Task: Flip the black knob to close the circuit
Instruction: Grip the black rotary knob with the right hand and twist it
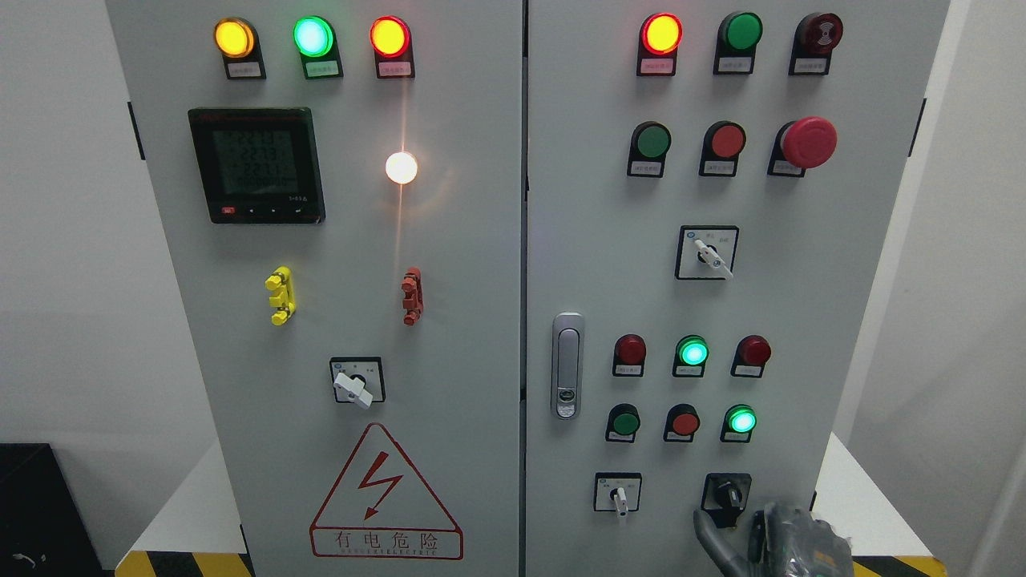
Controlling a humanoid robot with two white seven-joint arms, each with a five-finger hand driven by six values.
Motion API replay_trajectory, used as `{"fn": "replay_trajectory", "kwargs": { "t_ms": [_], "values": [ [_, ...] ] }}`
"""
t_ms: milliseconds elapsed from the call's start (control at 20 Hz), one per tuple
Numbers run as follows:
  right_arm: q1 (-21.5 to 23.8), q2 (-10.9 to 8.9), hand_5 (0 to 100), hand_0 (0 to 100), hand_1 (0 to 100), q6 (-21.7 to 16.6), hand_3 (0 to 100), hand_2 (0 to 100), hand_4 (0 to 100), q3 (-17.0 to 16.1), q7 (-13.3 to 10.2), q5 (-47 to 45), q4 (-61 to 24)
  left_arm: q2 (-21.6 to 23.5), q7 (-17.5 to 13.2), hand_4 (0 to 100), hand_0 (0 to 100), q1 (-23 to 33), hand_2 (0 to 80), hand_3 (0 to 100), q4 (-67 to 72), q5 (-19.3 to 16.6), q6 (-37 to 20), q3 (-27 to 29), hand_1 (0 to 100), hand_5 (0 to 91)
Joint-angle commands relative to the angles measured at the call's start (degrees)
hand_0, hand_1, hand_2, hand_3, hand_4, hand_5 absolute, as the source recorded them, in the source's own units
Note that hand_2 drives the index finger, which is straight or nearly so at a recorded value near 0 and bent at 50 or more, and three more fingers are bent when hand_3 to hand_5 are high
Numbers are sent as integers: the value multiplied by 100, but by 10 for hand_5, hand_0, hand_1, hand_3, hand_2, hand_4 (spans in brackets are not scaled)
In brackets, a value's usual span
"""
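Note:
The black knob [728,495] sits at the lower right of the grey cabinet's right door [609,240], its handle pointing up and slightly left. My right hand [757,537] comes up from the bottom edge just below the knob. One dark finger [709,535] reaches to the knob's lower left and another finger [755,533] stands to its lower right. The fingers are spread and hold nothing. The left hand is out of view.
A white selector switch [618,495] is left of the knob. Lit green lamps [741,420] and red and green push buttons [684,421] are above it. A door latch [567,365] is near the seam. The left door carries a meter [256,164] and a warning sign [386,501].

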Motion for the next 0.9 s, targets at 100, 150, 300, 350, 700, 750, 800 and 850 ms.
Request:
{"fn": "replay_trajectory", "kwargs": {
  "t_ms": [100, 150, 300, 350, 700, 750, 800, 850],
  "values": [
    [-8, -64, 982, 0, 0, 5, 1000, 888, 966, -147, -39, -4, 88, 0, 0, 0, 120, 0, 0, 0, 5, 0, -5, -7, 556, 0],
    [-8, -73, 982, 0, 0, 5, 1000, 888, 966, -147, -39, -12, 97, 0, 0, 0, 120, 0, 0, 0, 5, 0, -5, -7, 556, 0],
    [-26, -64, 981, 0, 0, 5, 1000, 887, 966, -199, -56, -30, 106, 0, 0, 0, 120, 0, 0, 0, -4, 0, -5, 2, 556, 0],
    [-26, -64, 979, 0, 0, -4, 1000, 886, 967, -226, -65, -30, 106, 0, 0, 0, 120, 0, 0, 0, 5, 0, -5, 2, 556, 0],
    [1, -249, 978, 0, 0, -13, 1000, 880, 964, -296, -100, -65, 132, 0, 0, 0, 120, 0, 0, 0, -4, 0, -5, 2, 556, 0],
    [1, -266, 978, 0, 0, -13, 1000, 881, 964, -296, -100, -65, 132, 0, 0, 0, 120, 0, 0, 0, -4, 0, -5, -7, 556, 0],
    [1, -284, 978, 0, 0, -13, 1000, 880, 964, -305, -100, -65, 132, 0, 0, 0, 120, 0, 0, 0, -4, 0, -5, -7, 556, 0],
    [1, -284, 978, 0, 0, -13, 1000, 881, 964, -305, -109, -65, 141, 0, 0, 0, 120, 0, 0, 0, -4, 0, -5, 2, 556, 0]
  ]
}}
